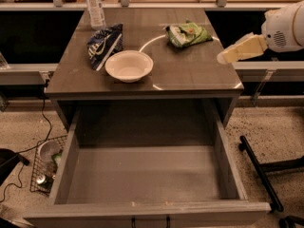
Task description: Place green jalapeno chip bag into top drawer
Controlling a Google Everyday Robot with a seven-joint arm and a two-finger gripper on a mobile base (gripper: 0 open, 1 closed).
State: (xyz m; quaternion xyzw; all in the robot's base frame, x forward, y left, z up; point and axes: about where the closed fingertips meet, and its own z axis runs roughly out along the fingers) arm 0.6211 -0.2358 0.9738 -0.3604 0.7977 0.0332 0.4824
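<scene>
The green jalapeno chip bag lies flat on the back right of the grey tabletop. The top drawer is pulled wide open below the tabletop, and its flat grey bottom is bare. A small dark handle shows at the bottom edge of its front panel. My gripper is a cream-coloured tip on a white arm coming in from the right. It hovers over the table's right edge, to the right of the green bag and a little nearer to me, apart from the bag and holding nothing.
A white bowl sits mid-table. A dark blue and white chip bag lies to its back left. A clear water bottle stands at the back left. A wire basket sits on the floor at left. Black stand legs are at right.
</scene>
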